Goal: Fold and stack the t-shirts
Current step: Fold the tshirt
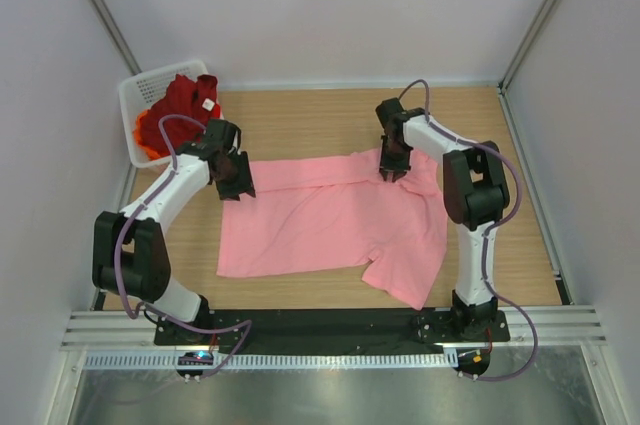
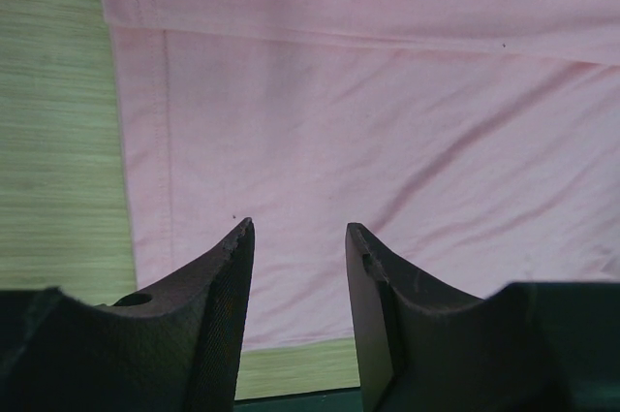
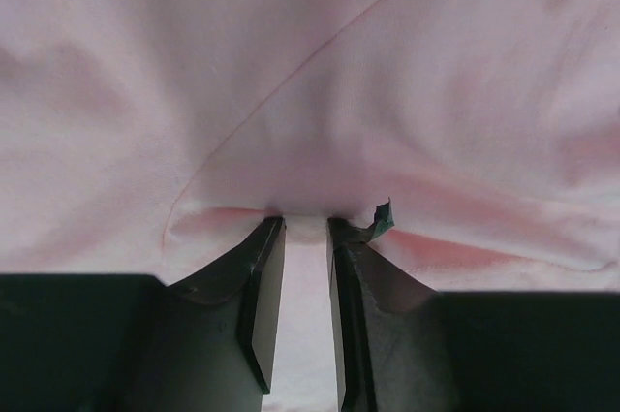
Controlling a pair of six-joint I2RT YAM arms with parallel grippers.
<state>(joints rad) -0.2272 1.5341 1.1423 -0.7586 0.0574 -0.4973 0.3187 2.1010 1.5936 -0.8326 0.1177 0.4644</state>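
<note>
Pink t-shirt (image 1: 330, 220), far edge hidden under right gripper (image 1: 392, 171)

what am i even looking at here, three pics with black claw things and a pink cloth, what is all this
These are three views of one moment. The wide picture looks down on a wooden table with two white and black robot arms fixed at its near edge. The other two pictures come from small cameras on the arms' wrists, so the dark prongs at the bottom are each arm's own tool.

A pink t-shirt lies spread on the table, its far edge folded over. In the far left corner a white basket holds a red t-shirt and an orange one.

The left tool stands open above the pink shirt near its side hem, holding nothing. The right tool is at the shirt's far right part with a pinch of pink cloth between its narrow-set prongs, which are not closed on it.
</note>
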